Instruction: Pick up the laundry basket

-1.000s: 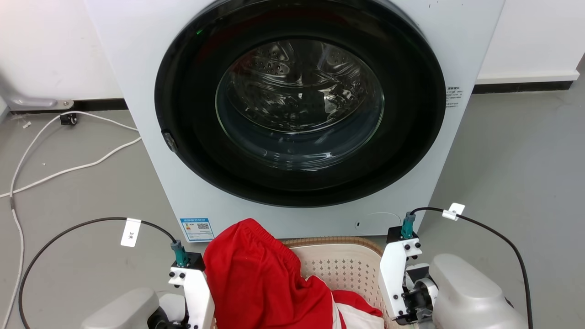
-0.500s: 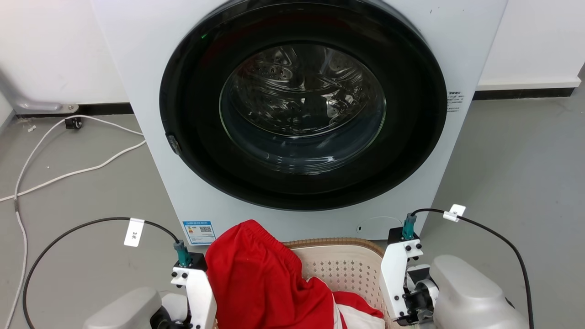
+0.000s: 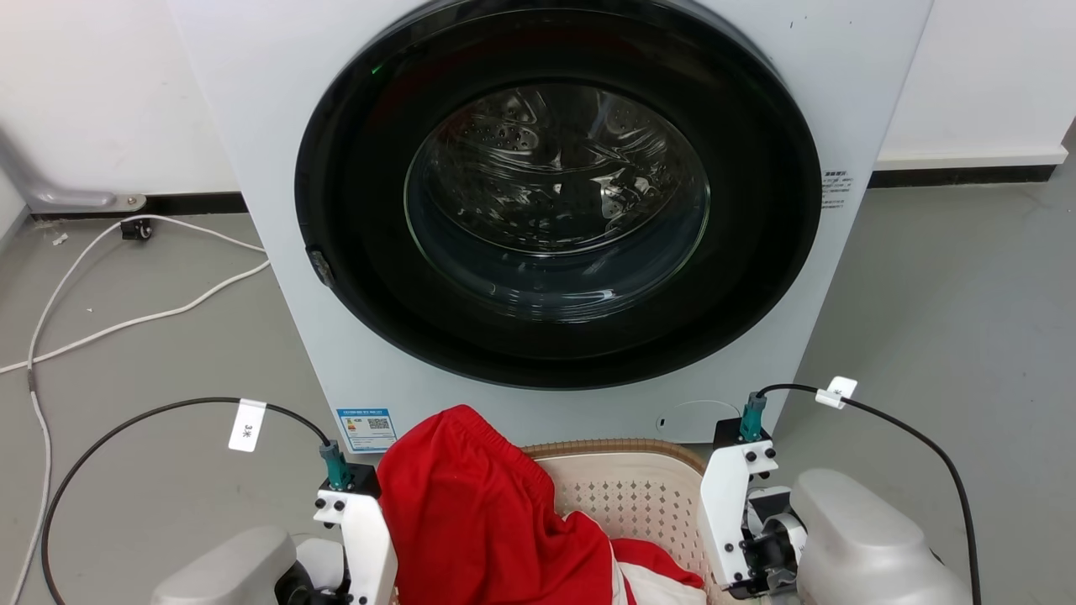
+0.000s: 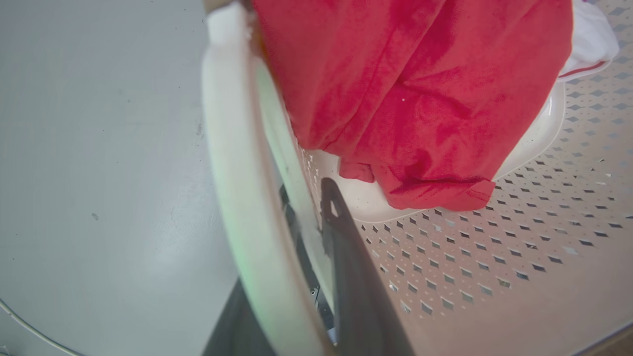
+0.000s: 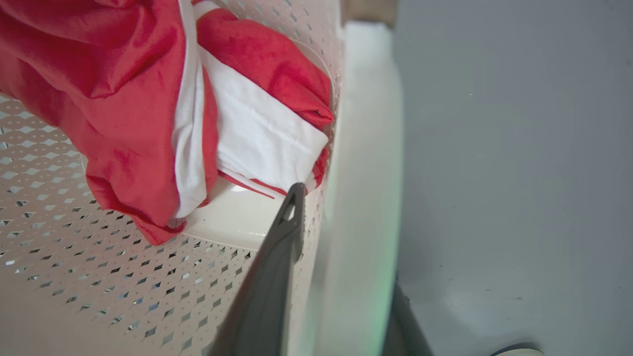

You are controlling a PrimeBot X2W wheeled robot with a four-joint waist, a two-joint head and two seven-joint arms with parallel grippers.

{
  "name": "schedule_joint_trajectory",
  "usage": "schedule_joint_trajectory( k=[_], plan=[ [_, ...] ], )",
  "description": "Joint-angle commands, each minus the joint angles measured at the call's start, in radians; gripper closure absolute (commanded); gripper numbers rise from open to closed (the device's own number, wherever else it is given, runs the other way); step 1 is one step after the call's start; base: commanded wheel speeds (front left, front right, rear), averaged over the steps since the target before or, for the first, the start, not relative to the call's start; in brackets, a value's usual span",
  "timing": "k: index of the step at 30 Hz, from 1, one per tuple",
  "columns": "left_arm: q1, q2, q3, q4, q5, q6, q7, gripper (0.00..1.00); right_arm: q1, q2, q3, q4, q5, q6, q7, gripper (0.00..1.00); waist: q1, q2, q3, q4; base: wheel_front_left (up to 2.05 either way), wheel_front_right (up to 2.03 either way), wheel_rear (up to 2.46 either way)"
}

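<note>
The laundry basket (image 3: pixel 622 449), cream with small holes and a brown braided rim, sits low in the head view, right in front of the washing machine. A red garment (image 3: pixel 479 512) is heaped in it and hangs over its left rim. My left gripper (image 4: pixel 296 232) straddles the basket's white left handle (image 4: pixel 232 148), one finger (image 4: pixel 341 237) inside the perforated wall and the other outside, shut on it. My right gripper (image 5: pixel 346 237) clamps the white right handle (image 5: pixel 366 148) the same way, its inner finger (image 5: pixel 282 237) beside a red-and-white cloth (image 5: pixel 257 133).
A white front-loading washing machine (image 3: pixel 252 126) with a dark round door (image 3: pixel 555 210) stands close behind the basket. White cables (image 3: pixel 126 315) trail over the grey floor at the left. Bare grey floor (image 3: pixel 950 294) lies to the right.
The whole head picture has shifted slightly right and down, so the camera has moved. Both wrists and the basket keep the same places relative to each other.
</note>
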Motion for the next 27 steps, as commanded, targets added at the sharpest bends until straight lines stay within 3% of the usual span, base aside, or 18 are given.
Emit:
schedule_joint_trajectory(
  k=[1,27],
  plan=[
    [-0.006,0.017,-0.011,0.004,0.009,-0.004,0.008,1.0,-0.025,-0.013,0.006,-0.008,0.002,0.013,0.002,1.0,0.0,0.0,0.0,0.0,0.0,0.0,0.0],
    [-0.012,0.012,-0.019,0.007,0.007,-0.004,0.008,1.0,-0.019,-0.012,0.054,-0.007,0.062,0.013,-0.033,1.0,0.0,0.0,-0.004,0.001,0.0,0.0,0.0]
  ],
)
